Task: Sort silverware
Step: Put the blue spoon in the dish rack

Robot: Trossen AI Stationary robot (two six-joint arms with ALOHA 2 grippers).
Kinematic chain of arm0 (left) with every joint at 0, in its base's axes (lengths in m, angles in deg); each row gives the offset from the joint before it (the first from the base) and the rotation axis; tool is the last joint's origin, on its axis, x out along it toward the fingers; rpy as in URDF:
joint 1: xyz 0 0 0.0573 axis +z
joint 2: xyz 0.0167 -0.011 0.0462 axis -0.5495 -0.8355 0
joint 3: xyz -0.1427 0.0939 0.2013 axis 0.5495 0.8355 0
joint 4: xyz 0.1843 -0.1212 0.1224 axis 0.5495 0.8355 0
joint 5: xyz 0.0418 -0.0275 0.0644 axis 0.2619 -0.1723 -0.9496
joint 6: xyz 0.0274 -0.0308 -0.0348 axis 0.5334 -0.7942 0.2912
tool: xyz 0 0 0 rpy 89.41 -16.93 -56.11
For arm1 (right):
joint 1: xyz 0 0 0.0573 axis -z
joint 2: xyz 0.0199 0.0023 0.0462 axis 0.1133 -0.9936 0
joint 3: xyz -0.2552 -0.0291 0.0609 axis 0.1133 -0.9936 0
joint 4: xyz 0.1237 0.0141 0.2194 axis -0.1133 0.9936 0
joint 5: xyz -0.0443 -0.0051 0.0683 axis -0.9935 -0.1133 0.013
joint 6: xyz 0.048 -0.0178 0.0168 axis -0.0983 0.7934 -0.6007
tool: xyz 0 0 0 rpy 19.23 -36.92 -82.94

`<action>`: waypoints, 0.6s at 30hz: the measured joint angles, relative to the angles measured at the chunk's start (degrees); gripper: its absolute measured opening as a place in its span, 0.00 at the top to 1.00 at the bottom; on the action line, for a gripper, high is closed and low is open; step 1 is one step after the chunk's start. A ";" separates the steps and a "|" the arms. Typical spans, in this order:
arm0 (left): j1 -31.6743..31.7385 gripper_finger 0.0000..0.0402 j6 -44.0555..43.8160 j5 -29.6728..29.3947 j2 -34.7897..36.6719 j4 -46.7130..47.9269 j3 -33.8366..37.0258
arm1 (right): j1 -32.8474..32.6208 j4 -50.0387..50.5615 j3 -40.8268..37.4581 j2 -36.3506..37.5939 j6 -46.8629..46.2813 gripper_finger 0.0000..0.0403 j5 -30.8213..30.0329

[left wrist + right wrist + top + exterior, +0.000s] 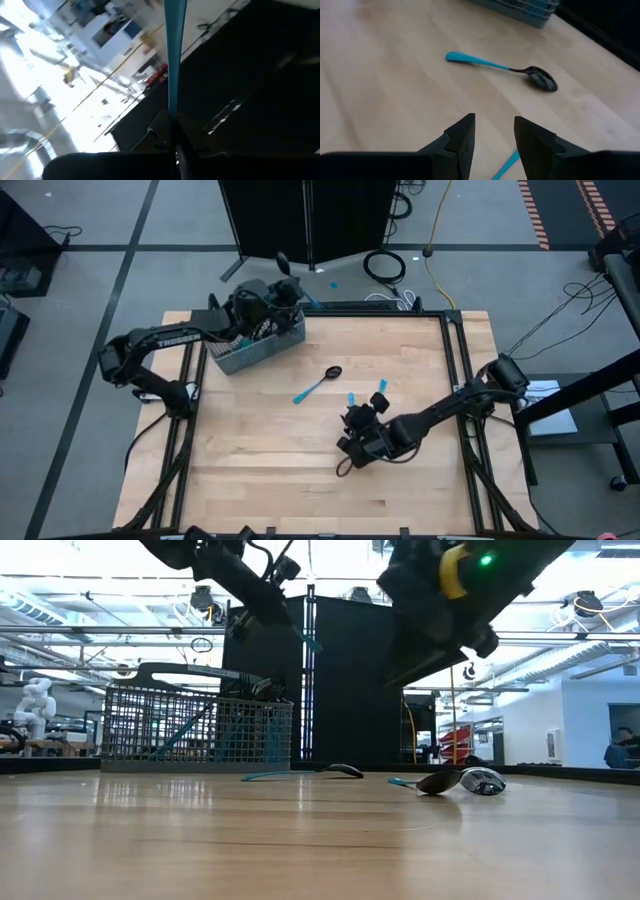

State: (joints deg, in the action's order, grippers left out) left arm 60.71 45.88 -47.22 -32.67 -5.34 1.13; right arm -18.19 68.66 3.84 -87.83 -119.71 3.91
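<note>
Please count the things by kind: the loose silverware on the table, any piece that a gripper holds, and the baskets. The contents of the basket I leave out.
spoons loose on the table: 3
blue-handled piece in the left gripper, kind unclear: 1
basket: 1
Total: 5
</note>
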 joint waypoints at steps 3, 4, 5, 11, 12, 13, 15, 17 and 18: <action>-0.01 1.00 1.89 1.77 -0.46 -4.26 -0.02 | 2.03 -0.02 0.00 0.00 0.26 0.68 0.81; 0.00 1.00 2.58 2.41 -0.53 -5.34 -0.02 | 2.79 -0.09 0.00 0.02 0.74 0.68 1.98; 0.00 1.00 2.98 2.94 -0.53 -6.26 -0.02 | 3.45 -0.07 0.00 0.12 1.26 0.68 3.09; 0.11 1.00 2.72 4.24 -0.51 -7.59 -0.02 | 6.32 1.29 0.00 0.57 2.95 0.68 8.31; 0.11 1.00 2.77 4.55 -0.51 -7.35 -0.02 | 6.43 2.25 0.00 0.61 2.75 0.68 8.98; 0.11 1.00 3.17 5.04 -0.51 -7.16 -0.02 | 6.51 3.69 0.00 0.68 2.51 0.68 9.11; 0.11 1.00 5.42 6.18 -0.51 -6.64 -0.02 | 6.60 7.46 0.00 0.80 1.83 0.68 9.04; 0.09 1.00 8.06 6.82 -0.51 -5.89 -0.02 | 6.94 11.57 0.02 0.93 1.09 0.68 8.36; 0.09 1.00 8.98 6.87 -0.51 -5.81 -0.02 | 7.24 13.78 0.02 1.09 1.01 0.68 7.81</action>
State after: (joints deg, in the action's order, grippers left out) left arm 60.79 54.86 -40.35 -33.19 -11.16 1.10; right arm -10.94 82.44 3.87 -86.74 -118.70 11.71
